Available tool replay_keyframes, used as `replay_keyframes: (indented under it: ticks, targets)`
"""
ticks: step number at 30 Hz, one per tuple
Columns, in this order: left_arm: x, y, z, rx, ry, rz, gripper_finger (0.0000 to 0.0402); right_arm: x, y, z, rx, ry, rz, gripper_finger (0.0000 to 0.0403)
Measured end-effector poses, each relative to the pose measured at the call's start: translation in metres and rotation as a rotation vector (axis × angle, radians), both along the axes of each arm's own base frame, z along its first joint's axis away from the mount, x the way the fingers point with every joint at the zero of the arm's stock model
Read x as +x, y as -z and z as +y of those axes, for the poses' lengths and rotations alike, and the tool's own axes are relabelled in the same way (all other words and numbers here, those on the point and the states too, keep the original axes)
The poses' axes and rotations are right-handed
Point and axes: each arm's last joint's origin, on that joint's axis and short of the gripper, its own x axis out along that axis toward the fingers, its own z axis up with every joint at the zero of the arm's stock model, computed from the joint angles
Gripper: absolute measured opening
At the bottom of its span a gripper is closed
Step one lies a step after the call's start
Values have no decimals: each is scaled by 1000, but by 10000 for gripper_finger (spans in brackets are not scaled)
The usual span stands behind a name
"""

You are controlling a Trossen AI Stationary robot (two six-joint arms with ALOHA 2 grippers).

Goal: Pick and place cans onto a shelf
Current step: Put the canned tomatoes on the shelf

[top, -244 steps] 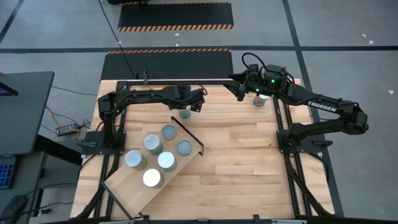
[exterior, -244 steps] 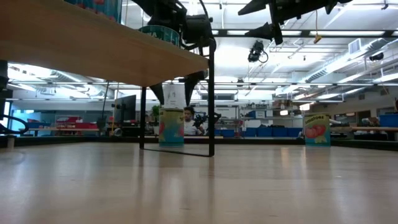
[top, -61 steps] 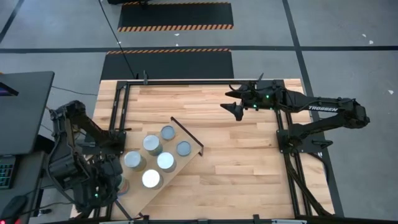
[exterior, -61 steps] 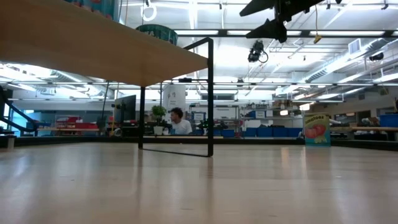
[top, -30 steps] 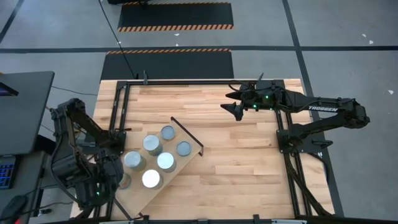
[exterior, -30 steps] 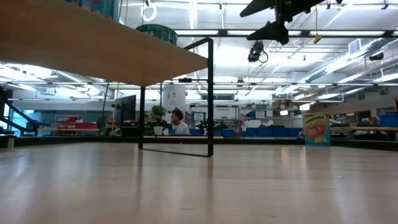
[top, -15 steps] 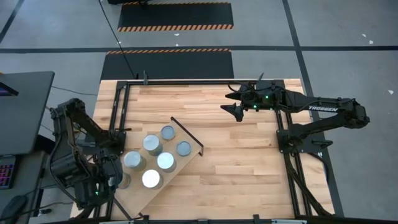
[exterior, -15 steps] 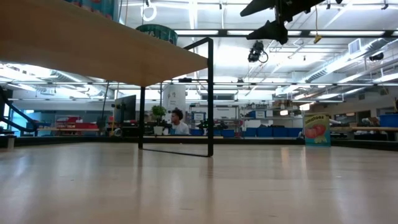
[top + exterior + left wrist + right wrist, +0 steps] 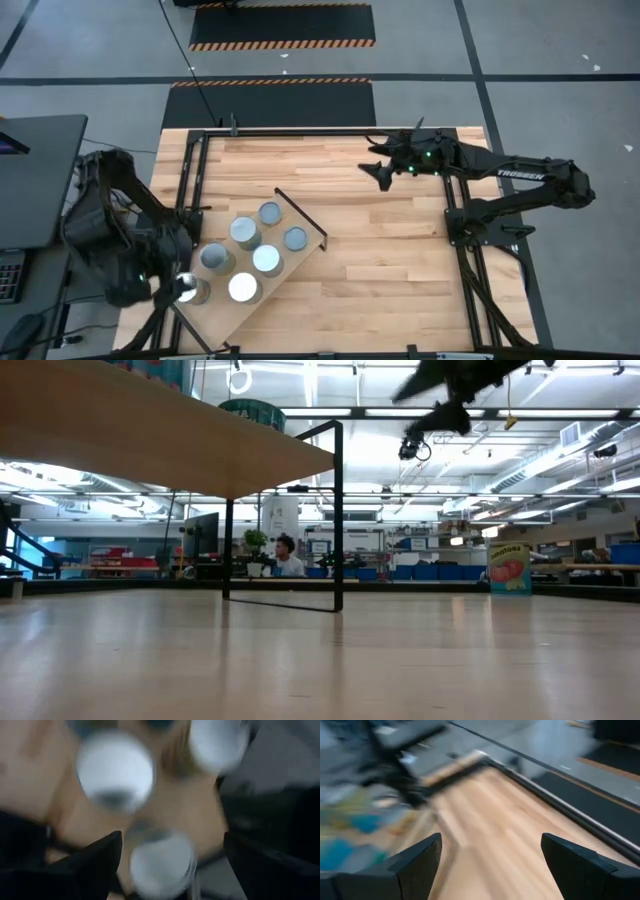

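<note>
Hanging over the near left corner of the plywood shelf (image 9: 262, 272), the left gripper (image 9: 172, 291) has its fingers spread wide, gripping nothing; a seventh can (image 9: 193, 290) stands just beside it at the board's edge. Six more cans (image 9: 246, 232) cluster upright on the shelf's middle. Over at the table's far right, the right gripper (image 9: 383, 172) hovers well above the butcher-block tabletop (image 9: 380, 260), fingers apart and empty.
</note>
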Motion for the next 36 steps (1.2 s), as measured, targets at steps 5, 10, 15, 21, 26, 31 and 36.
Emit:
replay_keyframes:
  ticks: [5, 10, 15, 21, 26, 31, 36]
  targets:
    - [9, -25, 25, 130, -144, -342, 349, -27, 14, -24, 68, 265, 178, 348]
    - [23, -37, 46, 307, -319, -563, 348, -49, 26, -49, 84, 576, 327, 348]
    - [56, -45, 67, 491, -494, -659, 348, -58, 54, -73, 207, 847, 282, 355]
    - [91, -60, 102, 633, -640, -709, 347, -73, 93, -85, 366, 1125, 246, 367]
    - [104, -64, 135, 690, -727, -669, 347, -84, 102, -89, 350, 1207, 323, 365]
    - [108, -61, 165, 731, -723, -576, 347, -84, 109, -95, 384, 1214, 358, 363]
    - [106, -61, 188, 831, -705, -492, 347, -78, 125, -103, 457, 1204, 425, 363]
